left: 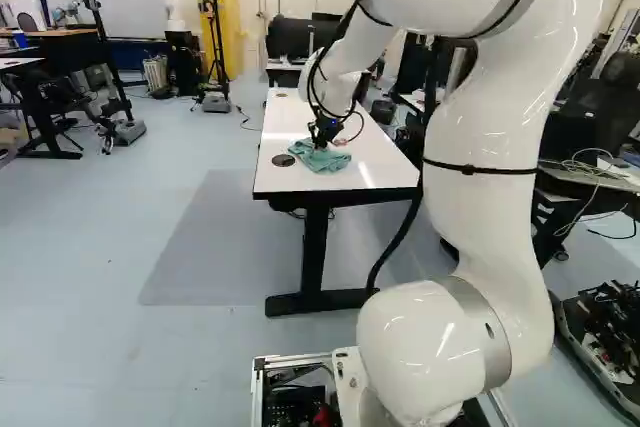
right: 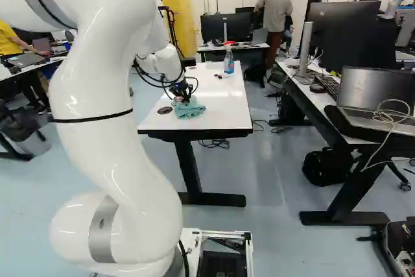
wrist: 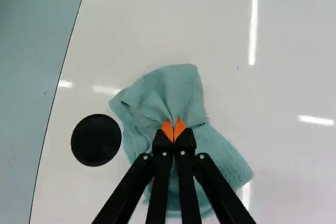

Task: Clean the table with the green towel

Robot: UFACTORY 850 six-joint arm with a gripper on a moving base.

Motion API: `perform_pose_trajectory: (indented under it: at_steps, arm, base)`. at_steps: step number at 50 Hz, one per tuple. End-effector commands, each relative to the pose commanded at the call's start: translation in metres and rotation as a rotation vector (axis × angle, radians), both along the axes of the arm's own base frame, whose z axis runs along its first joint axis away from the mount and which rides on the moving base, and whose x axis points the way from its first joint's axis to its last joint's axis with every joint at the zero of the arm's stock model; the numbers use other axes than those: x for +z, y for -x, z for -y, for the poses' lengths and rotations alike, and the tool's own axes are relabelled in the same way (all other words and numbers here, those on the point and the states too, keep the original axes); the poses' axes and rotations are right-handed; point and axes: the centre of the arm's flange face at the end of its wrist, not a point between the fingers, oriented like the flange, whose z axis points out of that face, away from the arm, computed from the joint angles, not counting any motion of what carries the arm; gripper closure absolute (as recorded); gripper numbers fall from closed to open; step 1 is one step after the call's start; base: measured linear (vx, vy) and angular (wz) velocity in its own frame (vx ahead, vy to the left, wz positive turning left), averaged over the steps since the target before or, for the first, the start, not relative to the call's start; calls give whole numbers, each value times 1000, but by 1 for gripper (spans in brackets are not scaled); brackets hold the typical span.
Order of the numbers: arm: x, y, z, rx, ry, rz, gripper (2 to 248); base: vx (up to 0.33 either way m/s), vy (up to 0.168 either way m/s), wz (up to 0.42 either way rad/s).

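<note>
Two orange pads nip a gathered fold of the green towel, so from where I stand the gripper has hold of it, fingers nearly together. Most of the cloth spreads around and under the fingertips, flat-ish on the white table, with one rumpled flap reaching ahead of them. Just beside the fingers, close to the towel's edge, sits a black round disc, and past it the table's long side drops off to the floor.

The step in hand, I'd judge, is the wiping itself. I'd want light, even downward pressure, enough that the cloth drags flat without the hard fingertips scraping the top. Long, slow, overlapping strokes should serve best, and a small speck ahead of the gripper, off to the side away from the disc, deserves a pass. With so small a pinch, a brisk tug could slip the towel free or bunch it up. Strokes toward the disc might snag on its rim. Much farther ahead, the spray bottle and some small items want a wide berth.
</note>
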Motion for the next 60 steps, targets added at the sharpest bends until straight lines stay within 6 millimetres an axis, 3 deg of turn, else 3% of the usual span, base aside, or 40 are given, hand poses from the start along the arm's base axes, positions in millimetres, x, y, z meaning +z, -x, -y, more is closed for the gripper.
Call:
perform_pose_trajectory:
  at_steps: [22,60]
  arm:
    - [28,43,30,-50,-2,32,228]
    - [28,104,72,-135,0,18,228]
  base:
    - [0,0,0]
    - [0,0,0]
